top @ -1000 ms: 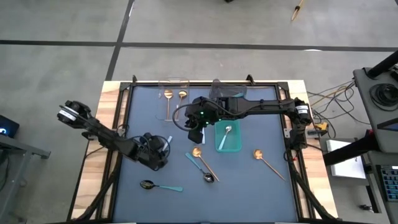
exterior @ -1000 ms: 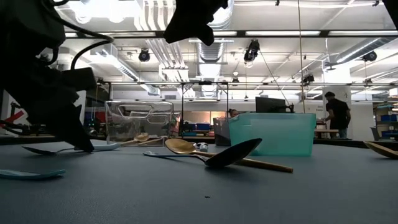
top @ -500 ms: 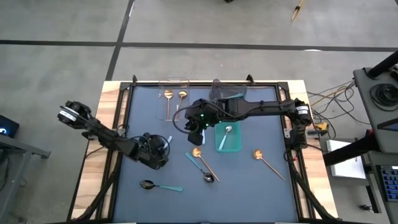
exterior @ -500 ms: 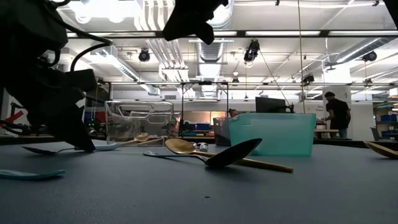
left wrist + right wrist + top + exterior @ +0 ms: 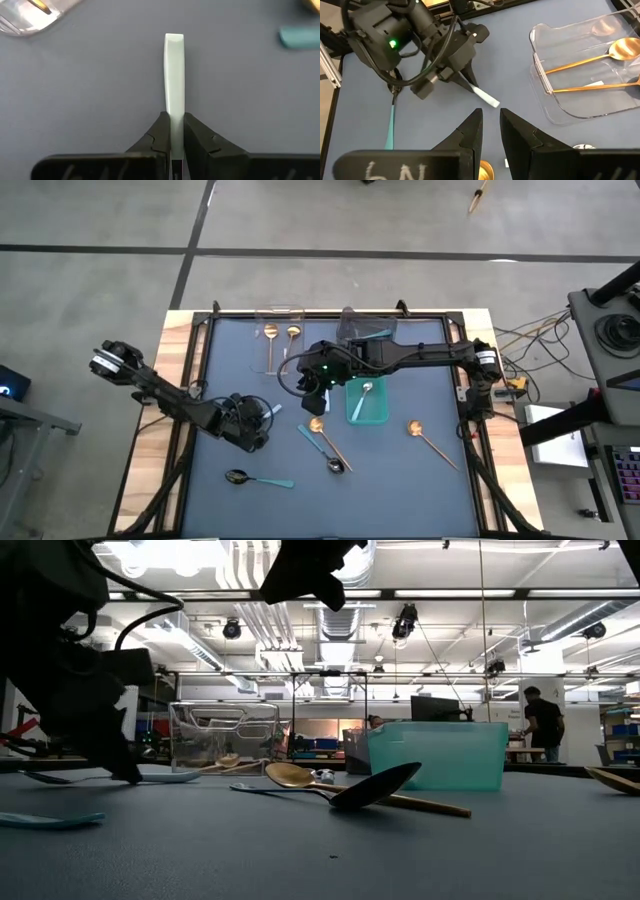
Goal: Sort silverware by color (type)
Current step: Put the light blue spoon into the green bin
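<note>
My left gripper [image 5: 262, 417] stands low at the table's left-middle, shut on a spoon with a light-blue handle [image 5: 174, 75]; the handle's free end pokes out past the fingertips [image 5: 482, 96]. My right gripper [image 5: 490, 112] hangs open high over the table's middle [image 5: 312, 392], holding nothing. A gold spoon [image 5: 332, 445] and a dark spoon with a teal handle [image 5: 318, 446] lie crossed near the middle. Another gold spoon [image 5: 432, 445] lies to the right, and a dark, teal-handled one [image 5: 258, 478] lies near the front. My left gripper pinches the spoon's light-blue handle [image 5: 174, 112] between its two fingers, well back from the free end. The fingers slant down from the table's left and run along the handle. In the low view the spoon [image 5: 170, 777] lies low along the table; its bowl end [image 5: 35, 777] shows behind the gripper.
A clear bin [image 5: 278, 315] at the far edge holds two gold spoons. A teal bin [image 5: 385, 412] at the middle holds one silver spoon with a light-blue handle. A grey bin [image 5: 350, 320] stands beside the clear one. Bare mat lies at the near right.
My left gripper has stayed in place and has just closed on the light-blue spoon's handle. In the low view the spoon has shifted slightly along the table.
</note>
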Motion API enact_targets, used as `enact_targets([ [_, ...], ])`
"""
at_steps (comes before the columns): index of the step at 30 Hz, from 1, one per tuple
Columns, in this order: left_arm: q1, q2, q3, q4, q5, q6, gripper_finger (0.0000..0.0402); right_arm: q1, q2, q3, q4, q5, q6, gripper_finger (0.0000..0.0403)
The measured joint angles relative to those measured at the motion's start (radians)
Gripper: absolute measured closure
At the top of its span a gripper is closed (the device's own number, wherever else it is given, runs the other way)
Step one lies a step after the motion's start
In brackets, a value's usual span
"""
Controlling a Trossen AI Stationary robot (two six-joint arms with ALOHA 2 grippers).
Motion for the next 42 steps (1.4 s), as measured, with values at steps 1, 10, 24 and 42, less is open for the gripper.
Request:
enact_targets([
  [1,-0.001,-0.016,0.009,-0.026,0.013,0.018,0.0387,0.0,0.0,0.0,0.0,-0.001,0.002,0.0344],
  [10,-0.001,-0.149,0.162,-0.203,-0.004,0.315,0.0389,0.0,0.0,0.0,0.023,-0.058,0.009,0.0344],
  [24,0.001,-0.132,0.457,-0.392,-0.067,0.891,0.0389,0.057,0.0,0.0,0.045,-0.199,-0.014,0.0337],
  [42,0.006,-0.102,0.508,-0.383,-0.111,1.077,0.0389,0.076,0.085,-0.001,0.083,-0.111,0.132,0.0205],
])
